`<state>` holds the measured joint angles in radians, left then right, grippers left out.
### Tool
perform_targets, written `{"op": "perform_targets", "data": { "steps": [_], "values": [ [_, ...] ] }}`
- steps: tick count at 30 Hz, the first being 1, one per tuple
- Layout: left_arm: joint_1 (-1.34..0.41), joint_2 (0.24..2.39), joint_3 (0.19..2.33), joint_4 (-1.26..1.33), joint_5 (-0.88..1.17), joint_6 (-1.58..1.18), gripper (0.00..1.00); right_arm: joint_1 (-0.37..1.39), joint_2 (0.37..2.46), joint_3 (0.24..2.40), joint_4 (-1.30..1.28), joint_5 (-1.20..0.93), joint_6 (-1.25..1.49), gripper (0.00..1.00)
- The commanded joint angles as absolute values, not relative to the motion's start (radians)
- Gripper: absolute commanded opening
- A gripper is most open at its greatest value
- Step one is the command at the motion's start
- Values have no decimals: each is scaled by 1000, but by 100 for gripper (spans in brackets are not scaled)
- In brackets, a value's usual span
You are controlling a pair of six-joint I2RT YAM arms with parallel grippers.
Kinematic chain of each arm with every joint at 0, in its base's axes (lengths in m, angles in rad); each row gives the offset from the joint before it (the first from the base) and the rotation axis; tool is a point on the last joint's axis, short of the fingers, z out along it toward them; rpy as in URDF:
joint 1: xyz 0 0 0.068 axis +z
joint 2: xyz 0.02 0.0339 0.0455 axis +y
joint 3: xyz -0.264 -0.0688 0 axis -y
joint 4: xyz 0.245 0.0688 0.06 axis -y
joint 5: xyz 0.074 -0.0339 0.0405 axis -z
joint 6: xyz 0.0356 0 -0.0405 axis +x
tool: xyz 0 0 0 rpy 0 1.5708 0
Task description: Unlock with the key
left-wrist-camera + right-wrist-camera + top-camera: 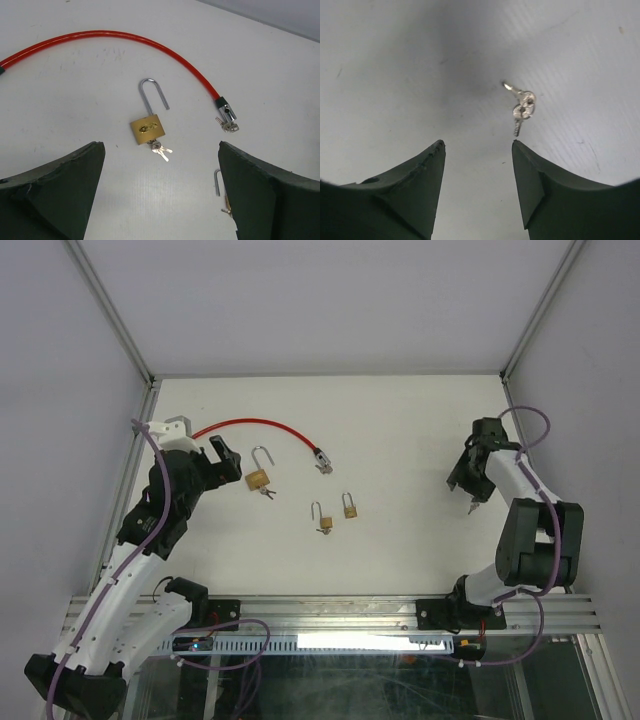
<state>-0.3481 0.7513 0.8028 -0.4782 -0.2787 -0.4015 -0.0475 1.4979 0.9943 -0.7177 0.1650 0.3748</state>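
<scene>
A brass padlock (148, 129) lies on the white table, its steel shackle raised with the short leg free of the body. A small bunch of keys (160, 149) sticks out of its bottom. My left gripper (161, 146) hovers just short of it, open wide with nothing between the fingers; from above the left gripper (232, 462) sits just left of the padlock (258, 479). At the far right, a separate pair of keys (522, 107) lies loose on the table. My right gripper (477, 142) is open just before them, empty; overhead the right gripper (468, 494) stands over those keys (470, 508).
A red cable lock (255, 423) curves across the back of the table, its metal head (227, 114) to the right of the big padlock. Two small brass padlocks (322, 520) (350, 507) lie mid-table. Grey walls and aluminium posts (115, 320) enclose the table.
</scene>
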Motion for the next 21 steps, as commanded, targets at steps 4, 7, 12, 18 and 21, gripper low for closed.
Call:
{"op": "perform_targets", "data": {
  "steps": [4, 7, 12, 18, 21],
  "values": [
    [-326, 716, 804, -424, -264, -400, 99, -197, 1526, 959, -593, 180, 447, 53],
    [-321, 715, 801, -422, -257, -402, 99, -216, 1556, 953, -559, 173, 446, 49],
    [-313, 715, 801, -419, -247, -402, 99, -246, 1592, 943, -522, 165, 437, 45],
    [-304, 713, 797, -414, -228, -405, 99, -249, 1611, 929, -533, 177, 433, 40],
    [-301, 712, 797, -411, -216, -406, 99, -249, 1610, 912, -539, 171, 433, 34]
  ]
}}
